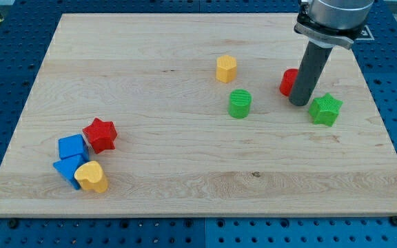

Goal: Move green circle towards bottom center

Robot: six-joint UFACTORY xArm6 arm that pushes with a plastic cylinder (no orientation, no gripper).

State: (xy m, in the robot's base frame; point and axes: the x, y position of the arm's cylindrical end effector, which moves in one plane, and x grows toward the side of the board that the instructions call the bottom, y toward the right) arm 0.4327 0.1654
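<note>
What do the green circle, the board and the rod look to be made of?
Green circle: probably plastic, matte, with fine ribbed lines on its side. Board: light wood, smooth, grain streaks showing. Rod, ending in my tip: dark, matte; metal or plastic, can't tell.

green circle [240, 103] left of my tip [298, 102], yellow block [226, 69] above

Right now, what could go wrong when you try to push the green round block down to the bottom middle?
My tip sits between the red block and the green star, right of the green circle. Swinging around might knock either one. Pushing from this side would probably send the circle left, not down. Going above it, I might bump the yellow block.
</note>
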